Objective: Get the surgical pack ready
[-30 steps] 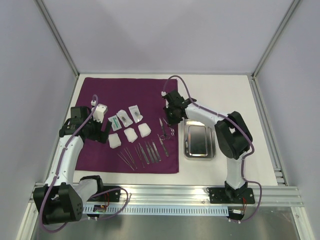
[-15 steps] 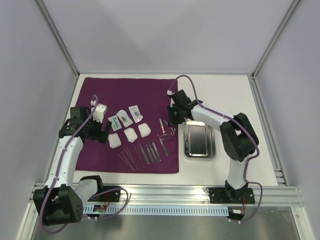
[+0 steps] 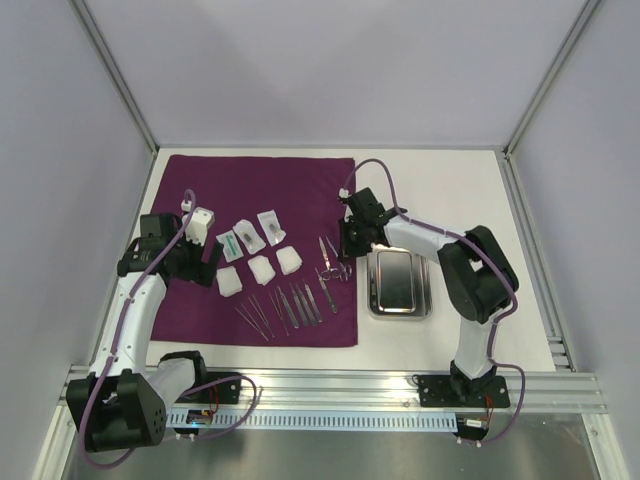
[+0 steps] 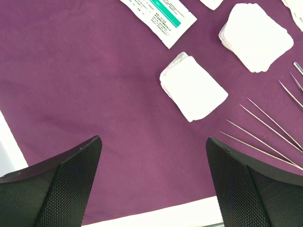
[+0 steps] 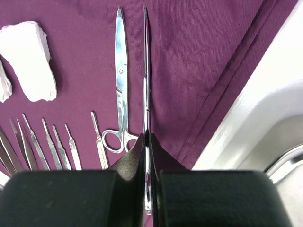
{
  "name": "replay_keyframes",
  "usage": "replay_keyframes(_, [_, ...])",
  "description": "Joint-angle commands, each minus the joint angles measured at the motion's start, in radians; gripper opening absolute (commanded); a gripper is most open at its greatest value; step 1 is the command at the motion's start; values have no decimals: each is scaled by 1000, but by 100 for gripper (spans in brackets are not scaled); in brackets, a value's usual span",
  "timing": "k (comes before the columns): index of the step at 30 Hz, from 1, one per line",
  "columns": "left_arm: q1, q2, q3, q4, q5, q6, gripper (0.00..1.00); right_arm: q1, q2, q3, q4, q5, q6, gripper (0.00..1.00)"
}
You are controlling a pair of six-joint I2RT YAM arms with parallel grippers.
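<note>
A thin steel instrument (image 5: 145, 71), seen edge-on, is pinched between the pressed-together fingers of the right gripper (image 5: 147, 138) at lower centre, near the purple cloth's (image 5: 199, 56) right edge. Scissors (image 5: 120, 80) are laid flat just left of it. The steel tray (image 3: 400, 280) is set right of the cloth. The left gripper (image 4: 152, 146) is held spread wide near a gauze square (image 4: 194, 87).

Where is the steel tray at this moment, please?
In the top view the steel tray sits on the white table, on the robot's right side, just right of the purple cloth and the scissors.
</note>
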Motion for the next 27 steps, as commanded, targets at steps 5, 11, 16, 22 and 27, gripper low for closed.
replay_keyframes(5, [3,-14,26,3,2,20,100,27,33,23,16,64,4,0])
replay_keyframes(11, [5,-8,23,6,-1,20,100,56,65,57,-21,107,-22,0])
replay_keyframes(16, [5,-10,23,4,-6,20,100,56,102,70,-32,110,-30,0])
replay_keyframes(22, [5,10,30,3,-11,14,100,56,99,86,-47,123,-42,2])
replay_keyframes(27, [5,19,36,-2,-24,8,100,62,105,115,-81,164,-62,8])
